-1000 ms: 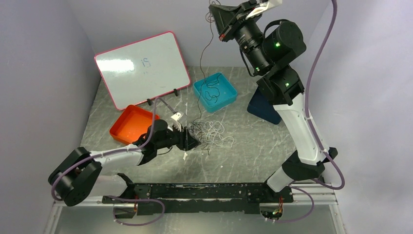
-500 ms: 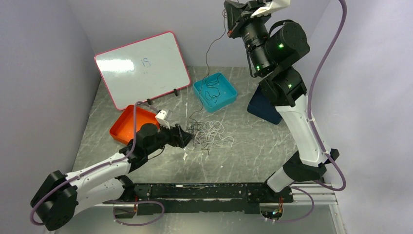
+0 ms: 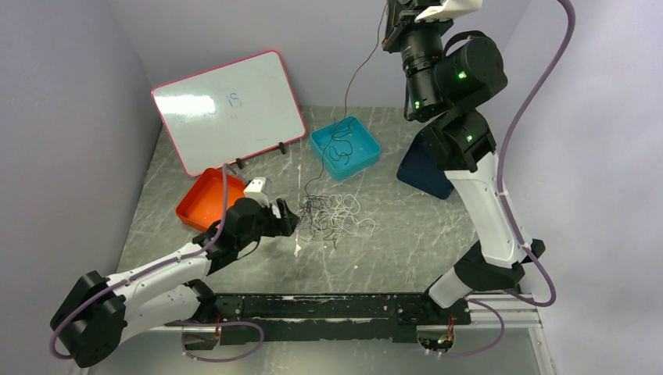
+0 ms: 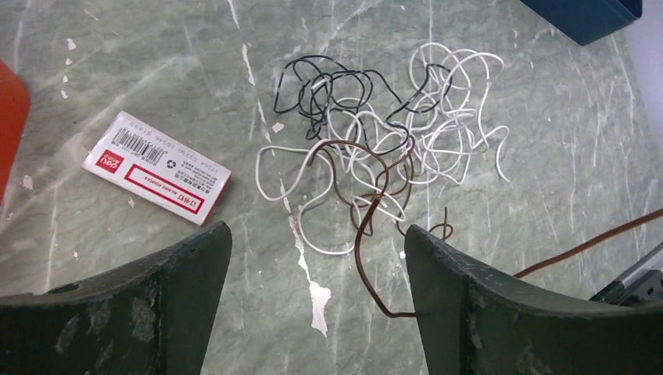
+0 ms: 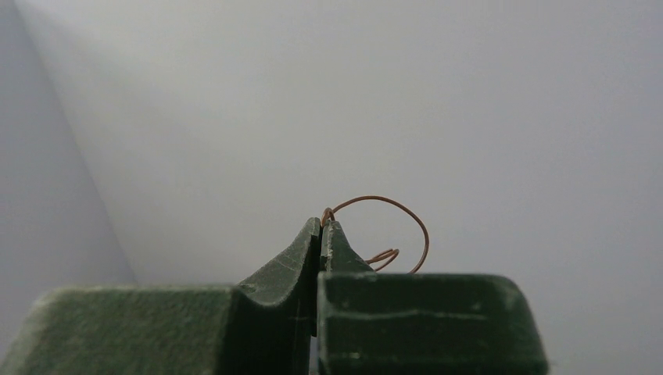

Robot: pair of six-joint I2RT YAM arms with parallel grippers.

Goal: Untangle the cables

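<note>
The cables [image 3: 335, 214] lie in a loose knot of white, black and brown wire on the marble table; in the left wrist view the cables [image 4: 391, 133] spread just beyond my fingers. My left gripper [image 3: 286, 219] sits low at the knot's left edge, open [image 4: 317, 234], with nothing clamped. A brown cable [image 4: 366, 223] curves between the jaws and touches the right finger [image 4: 469, 297]. My right gripper [image 3: 393, 11] is raised high at the back, shut [image 5: 321, 226] on a thin brown cable [image 3: 356, 72] that hangs down toward the teal tray and the knot.
A teal tray [image 3: 360, 165] behind the knot holds a dark cable. An orange tray [image 3: 205, 201] lies to the left, a whiteboard [image 3: 227, 109] leans behind it, and a dark blue box [image 3: 422, 176] stands at right. A small white and red box [image 4: 156, 168] lies left of the knot.
My left gripper has opened and pulled back to the left, away from the knot. My right gripper has lifted higher and further right, drawing the brown cable up.
</note>
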